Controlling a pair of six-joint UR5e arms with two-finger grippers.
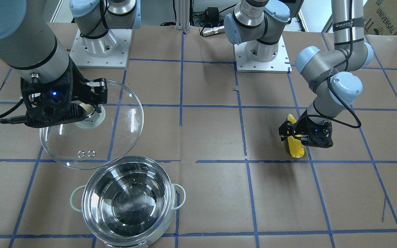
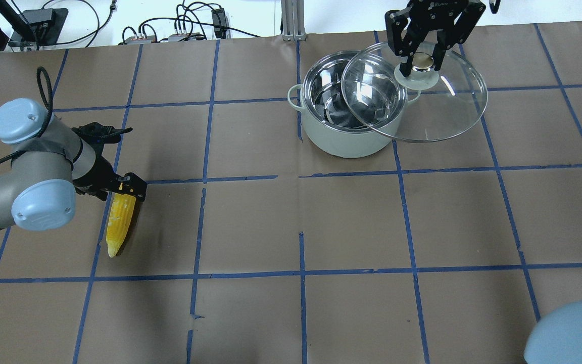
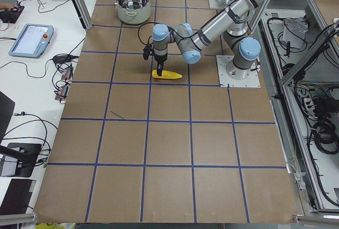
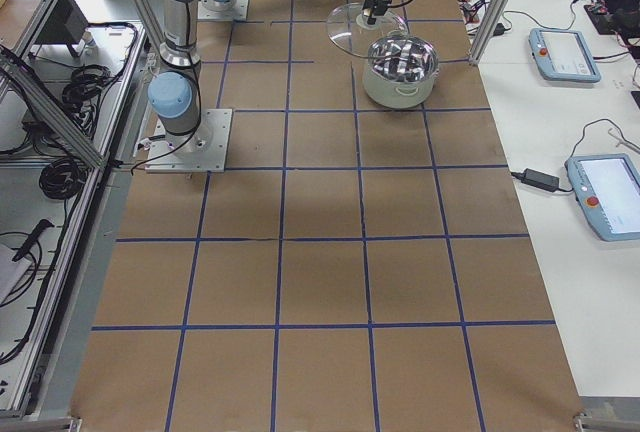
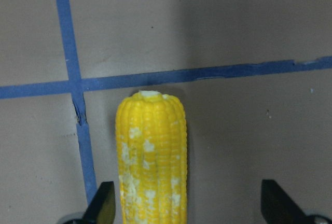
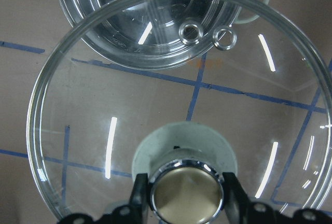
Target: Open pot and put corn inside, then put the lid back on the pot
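You've got the glass lid off the pot, knob pinched in the right gripper; the left gripper straddles the corn, unclosed, far left, so loading and relidding remain.

Left arm: comes in low on the left side, wrist folded so the left gripper points straight down, close to the table. Jaws apart, fingers straddling the corn: one just beside it, the other well clear. No grip on it.

Right arm: stretched out to the far right, forearm sloping down, right gripper pointing down and held up off the table. Fingers pinched on opposite sides of the knob of the lid, carrying it in the air.
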